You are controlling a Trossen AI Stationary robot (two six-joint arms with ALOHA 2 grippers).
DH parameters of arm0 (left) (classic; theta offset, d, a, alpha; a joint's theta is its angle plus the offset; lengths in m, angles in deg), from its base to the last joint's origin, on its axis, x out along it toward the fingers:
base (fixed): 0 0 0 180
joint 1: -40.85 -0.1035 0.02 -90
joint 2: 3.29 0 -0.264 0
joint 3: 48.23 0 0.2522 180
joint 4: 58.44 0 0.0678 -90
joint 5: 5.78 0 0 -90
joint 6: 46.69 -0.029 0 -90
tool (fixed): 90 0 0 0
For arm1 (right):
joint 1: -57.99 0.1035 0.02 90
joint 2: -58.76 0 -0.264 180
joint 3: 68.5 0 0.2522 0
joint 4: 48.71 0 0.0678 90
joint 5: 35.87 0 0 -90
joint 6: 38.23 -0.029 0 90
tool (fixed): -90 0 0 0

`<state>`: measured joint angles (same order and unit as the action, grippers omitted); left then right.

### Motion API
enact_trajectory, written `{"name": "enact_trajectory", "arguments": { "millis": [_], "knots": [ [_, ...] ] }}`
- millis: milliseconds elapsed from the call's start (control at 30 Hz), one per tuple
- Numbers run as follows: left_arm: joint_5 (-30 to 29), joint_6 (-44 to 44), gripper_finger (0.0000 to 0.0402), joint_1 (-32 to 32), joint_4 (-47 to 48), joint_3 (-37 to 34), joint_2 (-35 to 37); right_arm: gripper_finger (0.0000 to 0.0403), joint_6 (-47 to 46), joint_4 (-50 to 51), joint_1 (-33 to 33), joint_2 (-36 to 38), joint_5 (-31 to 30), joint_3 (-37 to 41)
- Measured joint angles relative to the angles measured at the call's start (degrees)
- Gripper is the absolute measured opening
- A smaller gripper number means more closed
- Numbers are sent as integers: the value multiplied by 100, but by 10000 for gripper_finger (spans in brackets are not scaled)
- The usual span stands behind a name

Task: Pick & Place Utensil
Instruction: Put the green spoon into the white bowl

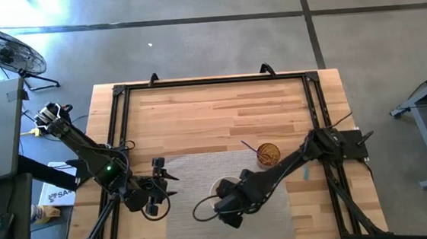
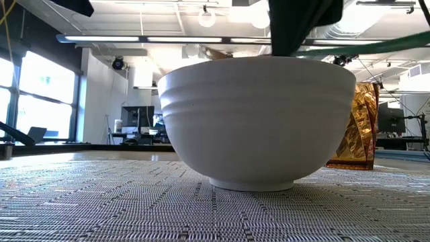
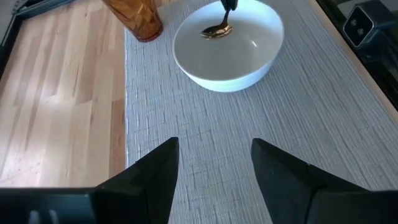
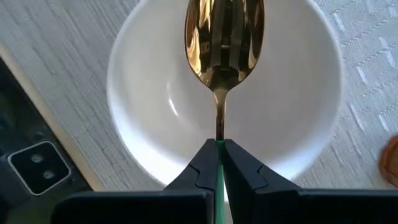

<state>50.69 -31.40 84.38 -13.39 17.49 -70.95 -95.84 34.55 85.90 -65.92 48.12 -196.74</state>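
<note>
Right gripper (image 4: pixel 219 163) clamped on the thin handle of one gold spoon (image 4: pixel 224 43); both fingers pinch the handle just below the neck. Spoon's long axis runs straight on from the fingers, bowl end leading, away from the wrist. The spoon bowl sits over the inside of one white bowl (image 4: pixel 149 93); in the left wrist view the spoon (image 3: pixel 217 30) hangs with its handle up and its bowl end down, low in the white bowl (image 3: pixel 249 59), near the inner floor. Contact with the floor cannot be told.

High view: right gripper (image 1: pixel 230 204) is over the white bowl (image 1: pixel 222 186), on the woven grey placemat (image 1: pixel 187 175) at the near-middle of the wooden table (image 1: pixel 197 109).

One amber glass tumbler (image 1: pixel 268 155) stands upright just beyond the white bowl, at the mat's edge; one thin stick-like utensil leans out of it, type unclear. From the low view the tumbler (image 2: pixel 356 128) shows behind the white bowl (image 2: pixel 259 121), partly hidden by it.

Left gripper (image 1: pixel 155 187) hovers over the mat, to the left of the bowl and apart from it, fingers (image 3: pixel 155 174) spread, nothing between them.

Count: one spoon, one bowl, one tumbler, one mat.
</note>
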Motion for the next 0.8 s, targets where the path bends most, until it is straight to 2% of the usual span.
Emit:
{"name": "enact_trajectory", "arguments": {
  "millis": [367, 667, 800],
  "knots": [
    [6, 21, 197, 0, 12, 0, 0, 12, 395, -904, -129, 5, 13, 788],
    [8, 22, 197, 0, -25, 0, 0, 18, 406, -1112, -182, 4, 42, 883],
    [9, 23, 197, 0, -26, 0, 0, 33, 385, -1117, -198, 4, 40, 883]
  ]
}}
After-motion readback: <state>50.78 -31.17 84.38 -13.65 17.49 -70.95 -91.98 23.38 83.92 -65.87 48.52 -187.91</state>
